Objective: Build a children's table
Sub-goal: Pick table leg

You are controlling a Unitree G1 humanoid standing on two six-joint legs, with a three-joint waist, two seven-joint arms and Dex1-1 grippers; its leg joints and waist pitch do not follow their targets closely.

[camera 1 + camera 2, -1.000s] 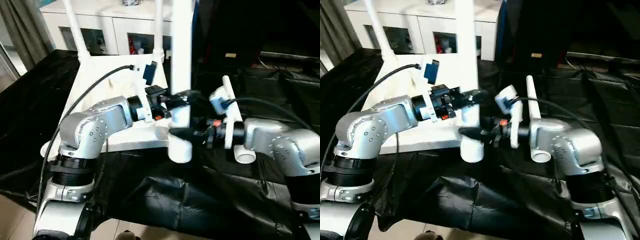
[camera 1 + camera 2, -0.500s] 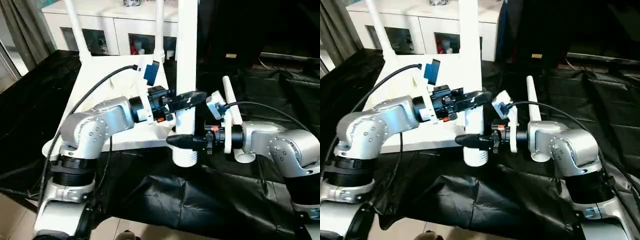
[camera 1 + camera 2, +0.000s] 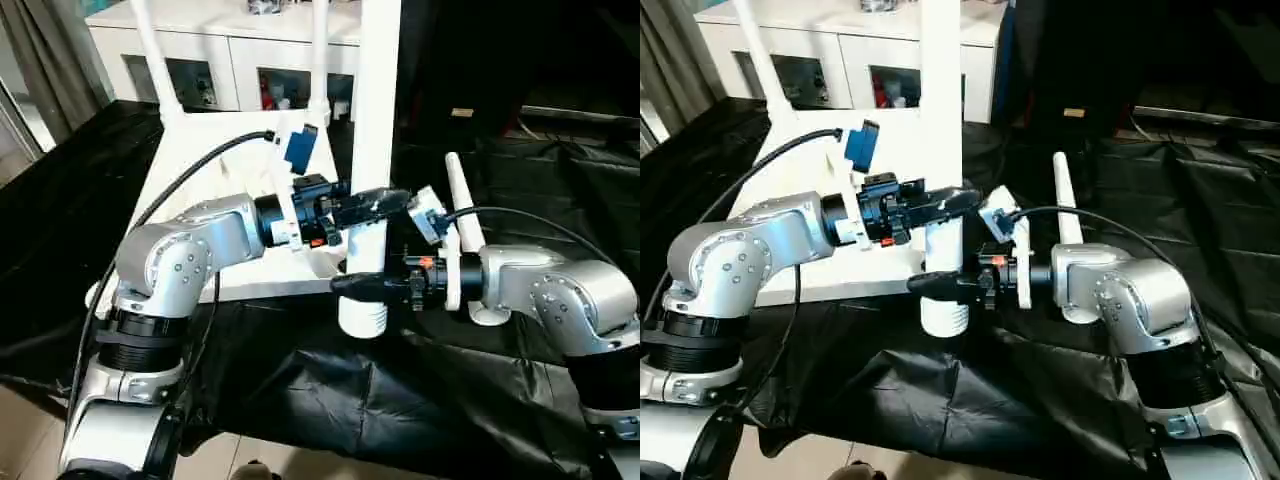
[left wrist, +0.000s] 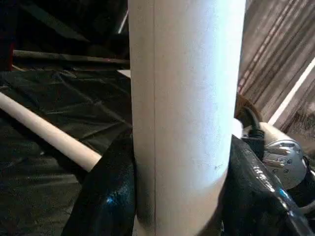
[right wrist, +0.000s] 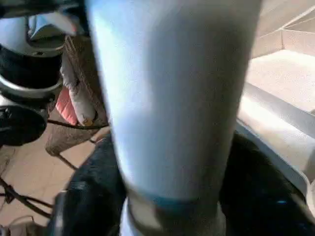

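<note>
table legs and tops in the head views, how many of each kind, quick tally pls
round tapering white plastic table legs: 4 (two far legs upright at the top's far corners; held leg upright, gripped by the left gripper and right gripper; loose leg lying on the black cloth)
white rectangular plastic table top: 1
total: 5

Both silver forearms reach inward from the picture's sides and meet near the middle. The left end effector (image 3: 372,203) closes its black fingers (image 4: 106,196) around an upright white table leg (image 3: 372,150), one finger on each side. The right end effector (image 3: 357,284) clasps the same leg just lower, near its wide end, fingers (image 5: 86,206) either side.
</note>
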